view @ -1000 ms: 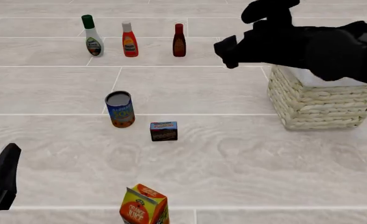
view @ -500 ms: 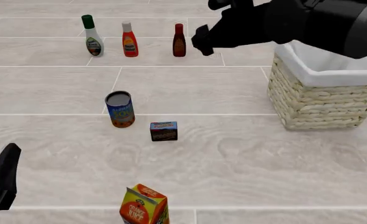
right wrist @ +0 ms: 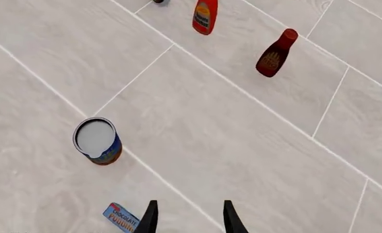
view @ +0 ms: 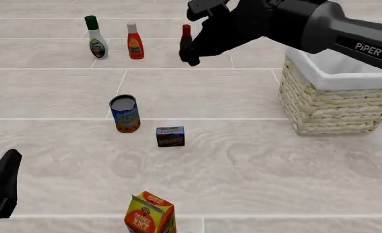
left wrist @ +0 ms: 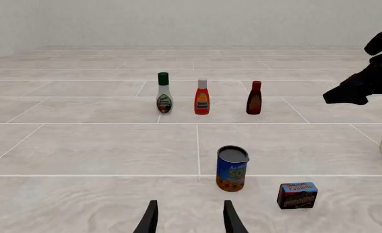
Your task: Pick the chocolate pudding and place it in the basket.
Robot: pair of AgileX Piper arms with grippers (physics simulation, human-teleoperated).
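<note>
The chocolate pudding (view: 170, 136) is a small dark brown box with a blue top band, standing on the table just right of the soup can. It also shows in the left wrist view (left wrist: 297, 195) and at the edge of the right wrist view (right wrist: 121, 217). The basket (view: 333, 109), pale wicker with a white lining, stands at the right. My right gripper (view: 191, 56) hangs high over the back middle of the table, left of the basket and well behind the pudding, open and empty (right wrist: 189, 221). My left gripper (view: 0, 191) rests at the front left, open and empty (left wrist: 191, 223).
A blue-labelled soup can (view: 124, 113) stands left of the pudding. An orange juice carton (view: 150, 213) is at the front edge. Three bottles line the back: white dressing (view: 96, 37), orange-red sauce (view: 135, 41), dark brown sauce (view: 185, 39) partly behind my right gripper.
My right arm has swung left from over the basket to above the back middle of the table. The left arm and all objects have stayed put.
</note>
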